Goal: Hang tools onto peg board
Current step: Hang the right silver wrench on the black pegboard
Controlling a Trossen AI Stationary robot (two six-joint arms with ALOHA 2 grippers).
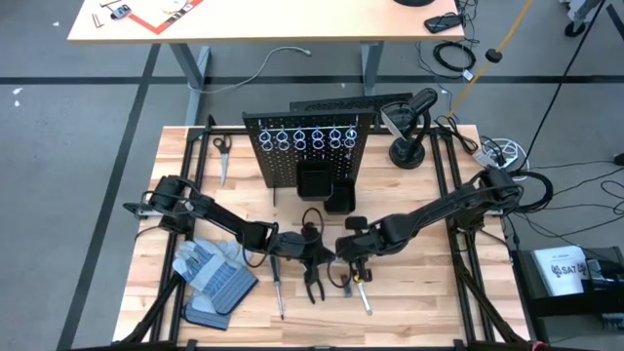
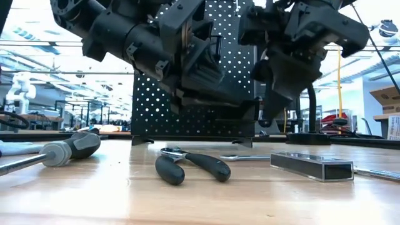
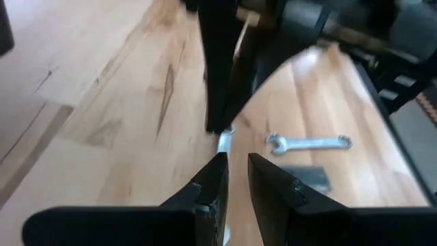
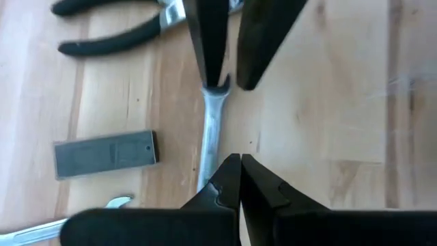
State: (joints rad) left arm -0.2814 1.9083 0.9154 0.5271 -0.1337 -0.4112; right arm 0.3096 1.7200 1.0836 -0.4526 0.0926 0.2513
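Above a silver wrench (image 4: 210,137), left tool (image 3: 235,179) part open and empty, right tool (image 4: 239,179) clenched empty

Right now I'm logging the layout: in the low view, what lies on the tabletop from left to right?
Screwdriver → pliers → grey metal piece.

Two matte-black jointed arms, built of blocky housings and rounded elbows. The left pincer (image 3: 235,181) and right pincer (image 4: 239,174) each end in two flat, tapering dark fingers on a black crossbar.
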